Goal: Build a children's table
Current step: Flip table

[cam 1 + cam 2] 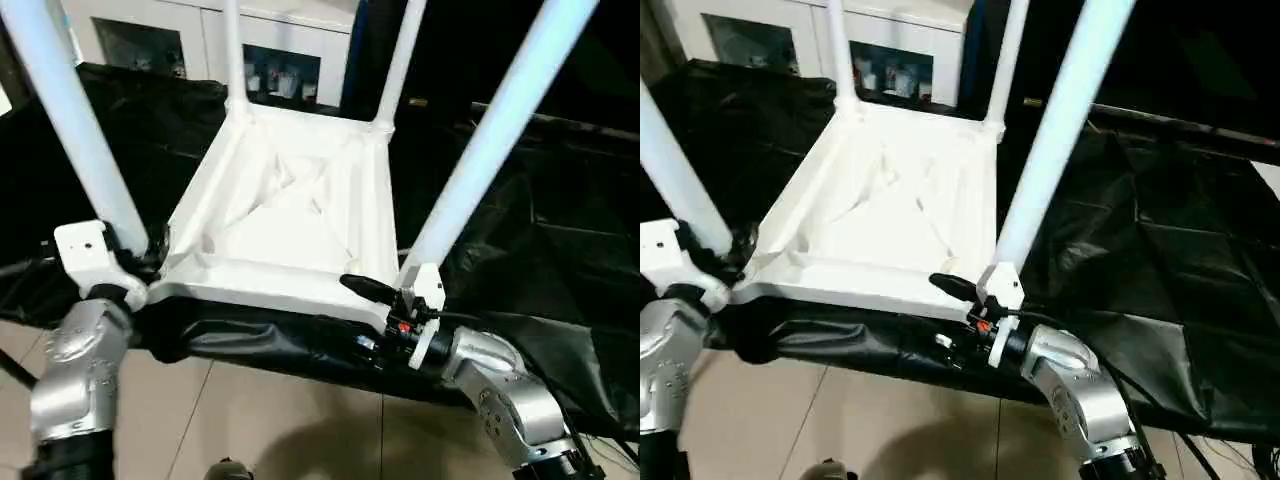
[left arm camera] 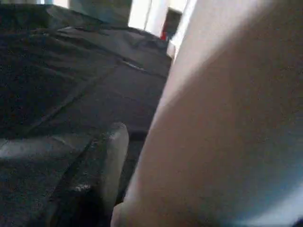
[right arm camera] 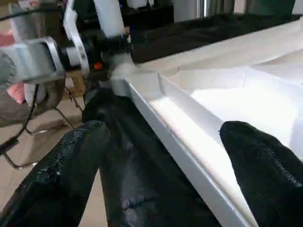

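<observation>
At the near edge of the black-draped work table [image 1: 560, 250], the upturned white table top [image 1: 290, 215] lies ribbed side up with four legs standing in its corner sockets. The right gripper [image 3: 165, 156] gapes wide, its fingers straddling the top's near rim without gripping it. The left gripper [image 1: 135, 262] is at the near left leg [image 1: 75, 130]; whether it grips cannot be told. Beyond the top's far legs stands a white cabinet [image 1: 200, 40].

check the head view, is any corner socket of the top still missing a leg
No: all four legs stand up from the corners of the upturned top.
</observation>
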Motion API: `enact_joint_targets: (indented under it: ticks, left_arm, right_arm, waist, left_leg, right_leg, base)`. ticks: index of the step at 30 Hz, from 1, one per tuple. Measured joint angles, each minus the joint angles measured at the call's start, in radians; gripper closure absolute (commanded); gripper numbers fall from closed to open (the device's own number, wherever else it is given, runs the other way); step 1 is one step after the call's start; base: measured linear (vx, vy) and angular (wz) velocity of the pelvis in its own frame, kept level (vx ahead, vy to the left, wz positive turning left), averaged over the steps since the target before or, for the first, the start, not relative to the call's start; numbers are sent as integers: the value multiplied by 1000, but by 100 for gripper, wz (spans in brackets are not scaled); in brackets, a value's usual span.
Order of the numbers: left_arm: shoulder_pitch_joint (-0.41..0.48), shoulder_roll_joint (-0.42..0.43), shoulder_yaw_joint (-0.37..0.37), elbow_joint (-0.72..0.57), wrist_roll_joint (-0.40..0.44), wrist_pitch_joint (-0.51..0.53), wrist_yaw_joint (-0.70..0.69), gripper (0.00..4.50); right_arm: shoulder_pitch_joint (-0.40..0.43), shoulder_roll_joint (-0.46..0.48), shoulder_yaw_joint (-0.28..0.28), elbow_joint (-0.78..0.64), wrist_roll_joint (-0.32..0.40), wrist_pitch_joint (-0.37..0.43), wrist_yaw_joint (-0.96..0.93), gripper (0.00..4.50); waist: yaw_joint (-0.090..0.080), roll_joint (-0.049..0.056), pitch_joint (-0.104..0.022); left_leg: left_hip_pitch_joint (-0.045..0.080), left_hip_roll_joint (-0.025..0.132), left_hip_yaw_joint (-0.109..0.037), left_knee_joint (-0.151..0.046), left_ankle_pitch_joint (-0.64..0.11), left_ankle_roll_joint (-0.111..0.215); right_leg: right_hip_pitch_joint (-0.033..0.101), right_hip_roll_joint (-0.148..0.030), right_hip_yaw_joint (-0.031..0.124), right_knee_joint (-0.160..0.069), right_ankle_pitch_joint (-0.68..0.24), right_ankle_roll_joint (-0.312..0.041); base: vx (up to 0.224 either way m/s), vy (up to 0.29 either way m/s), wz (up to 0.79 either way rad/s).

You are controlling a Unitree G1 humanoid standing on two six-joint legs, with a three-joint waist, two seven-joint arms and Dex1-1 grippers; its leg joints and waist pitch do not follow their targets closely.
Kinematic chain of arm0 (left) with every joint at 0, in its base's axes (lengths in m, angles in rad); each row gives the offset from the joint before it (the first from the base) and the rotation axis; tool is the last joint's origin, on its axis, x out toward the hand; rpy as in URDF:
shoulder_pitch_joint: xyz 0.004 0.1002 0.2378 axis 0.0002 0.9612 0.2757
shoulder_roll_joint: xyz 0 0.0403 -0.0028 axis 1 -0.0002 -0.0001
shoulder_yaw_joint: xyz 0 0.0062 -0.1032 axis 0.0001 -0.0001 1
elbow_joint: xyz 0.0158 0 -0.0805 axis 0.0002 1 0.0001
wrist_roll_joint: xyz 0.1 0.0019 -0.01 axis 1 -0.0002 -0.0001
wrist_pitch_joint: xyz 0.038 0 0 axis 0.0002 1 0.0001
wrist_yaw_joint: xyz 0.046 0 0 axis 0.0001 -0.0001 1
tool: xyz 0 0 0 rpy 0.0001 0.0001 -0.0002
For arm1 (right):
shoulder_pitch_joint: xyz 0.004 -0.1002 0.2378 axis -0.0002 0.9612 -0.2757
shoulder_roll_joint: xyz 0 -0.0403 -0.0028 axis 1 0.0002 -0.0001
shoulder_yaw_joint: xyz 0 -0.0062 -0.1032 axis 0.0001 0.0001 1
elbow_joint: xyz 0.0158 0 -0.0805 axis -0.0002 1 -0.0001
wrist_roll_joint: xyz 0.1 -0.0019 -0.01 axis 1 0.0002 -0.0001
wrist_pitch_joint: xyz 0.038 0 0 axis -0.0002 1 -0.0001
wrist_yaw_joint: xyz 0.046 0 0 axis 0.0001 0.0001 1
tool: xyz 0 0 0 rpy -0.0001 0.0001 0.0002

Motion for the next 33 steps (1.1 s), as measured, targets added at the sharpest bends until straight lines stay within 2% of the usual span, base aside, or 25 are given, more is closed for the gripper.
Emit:
enact_joint_targets:
  ticks: [3, 8, 10, 13, 14, 15, 18, 21, 26, 29, 31, 33]
  left_arm:
    - [1, -62, 0, -56, -10, 39, 39, 196]
    - [-13, -135, 4, -93, -79, 75, 95, 195]
    - [-21, -156, 1, -104, -88, 91, 105, 196]
    - [-41, -193, -7, -114, -88, 119, 136, 196]
    - [-48, -204, -11, -114, -88, 127, 145, 196]
    - [-56, -219, -14, -114, -88, 133, 155, 196]
    - [-83, -272, -26, -113, -87, 146, 213, 196]
    - [-120, -298, -26, -97, -89, 146, 248, 197]
    - [-134, -302, -21, -94, -92, 146, 259, 198]
    - [-135, -295, -26, -94, -81, 146, 258, 198]
    - [-135, -294, -29, -92, -77, 146, 258, 198]
    - [-136, -295, -26, -89, -77, 146, 259, 198]
  right_arm:
    - [0, 5, -2, 2, -7, 1, -21, 25]
    - [-8, 20, -8, -15, -16, -6, -41, 25]
    - [-17, 21, -14, -19, -18, -14, -49, 25]
    - [-25, 39, -33, -17, -21, -28, -85, 25]
    - [-32, 46, -43, -14, -21, -33, -98, 5]
    - [-39, 59, -58, -10, -14, -33, -116, 5]
    - [-66, 88, -121, -10, 80, 43, -132, 0]
    - [-58, 68, -119, -28, 105, 83, -109, 0]
    - [-28, 45, -124, -50, 156, 118, -79, 0]
    - [-26, 13, -145, -103, 204, 153, -38, 0]
    - [-31, 2, -160, -113, 206, 165, -43, 0]
    - [-64, 15, -171, -48, 153, 166, -130, 0]
  waist:
    - [4, -5, 4]
    - [11, -7, 5]
    - [11, -11, 6]
    - [15, -12, 7]
    - [15, -12, 7]
    - [15, -12, 7]
    - [10, -17, 9]
    - [8, -25, 14]
    - [5, -25, 14]
    - [6, -25, 14]
    - [5, -25, 14]
    - [4, -25, 14]
  left_leg:
    - [-2, 0, 1, 0, 0, 0]
    - [-7, 0, 3, 0, 2, 2]
    - [-8, 0, 4, 0, 3, 4]
    - [-11, 0, 4, 2, 4, 6]
    - [-13, 0, 4, 2, 5, 6]
    - [-15, 0, 4, 3, 5, 6]
    - [-16, 0, 4, 4, 6, 7]
    - [-17, 1, 3, 4, 8, 6]
    - [-19, 0, 3, 4, 11, 9]
    - [-19, 0, 3, 4, 11, 9]
    - [-19, 1, 3, 4, 12, 10]
    - [-18, 1, 4, 4, 13, 10]
  right_leg:
    - [-2, -1, 0, 0, 0, 0]
    - [-7, -1, 0, 0, 0, 0]
    - [-7, -1, 0, 0, 0, 0]
    - [-9, -2, 0, 0, 1, 2]
    - [-10, -2, 0, 0, 2, 3]
    - [-11, -2, 0, 0, 3, 4]
    - [-13, -2, 0, 0, 5, 4]
    - [-13, -1, -1, 1, 5, 4]
    - [-15, -1, 0, 0, 5, 4]
    - [-15, -1, 0, -1, 5, 5]
    - [-15, -1, 0, 0, 5, 5]
    - [-14, -1, 0, 1, 6, 5]
  base:
    - [0, 0, 0]
    - [0, 0, 0]
    - [0, 0, 0]
    - [0, 0, 0]
    - [0, 0, 0]
    - [0, 0, 0]
    - [0, 0, 0]
    - [0, 0, 0]
    - [0, 0, 0]
    - [0, 0, 0]
    - [0, 0, 0]
    - [0, 0, 0]
